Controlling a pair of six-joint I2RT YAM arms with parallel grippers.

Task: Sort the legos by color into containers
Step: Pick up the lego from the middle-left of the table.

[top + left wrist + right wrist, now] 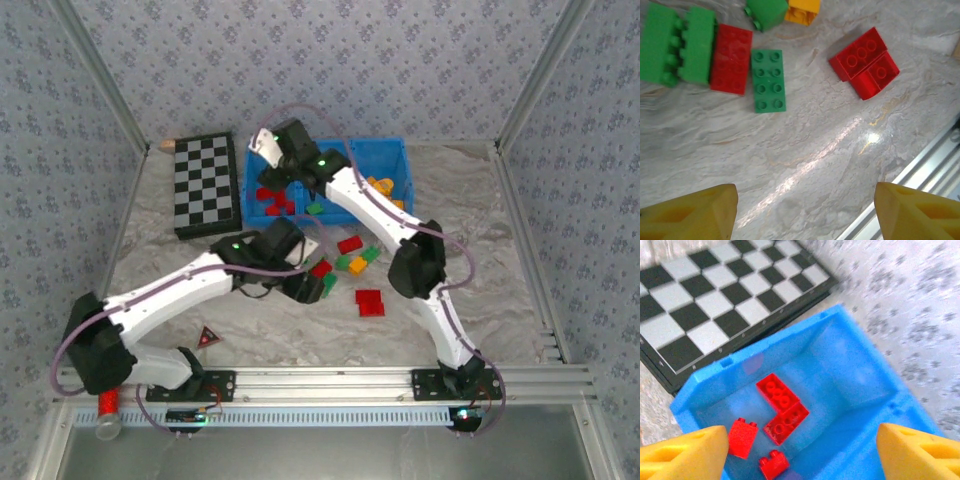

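The blue tray (395, 160) stands at the back. Its left compartment (850, 365) holds several red legos (782, 407), and above them my right gripper (802, 452) hangs open with nothing between its yellow fingers (687, 455); from above, this gripper (274, 180) is over that compartment. The middle compartment holds a green brick (315, 209), the right one orange bricks (380, 186). My left gripper (805, 212) is open and empty over bare table, short of a green brick (769, 80), a red brick (731, 59) and joined red bricks (865, 62).
A black-and-white checkerboard (206, 185) lies left of the tray. Loose red, green and orange bricks (358, 262) lie mid-table, with a red pair (370, 302) nearer. A red-and-black triangle (208, 337) sits near the left arm. A metal rail (330, 382) runs along the near edge.
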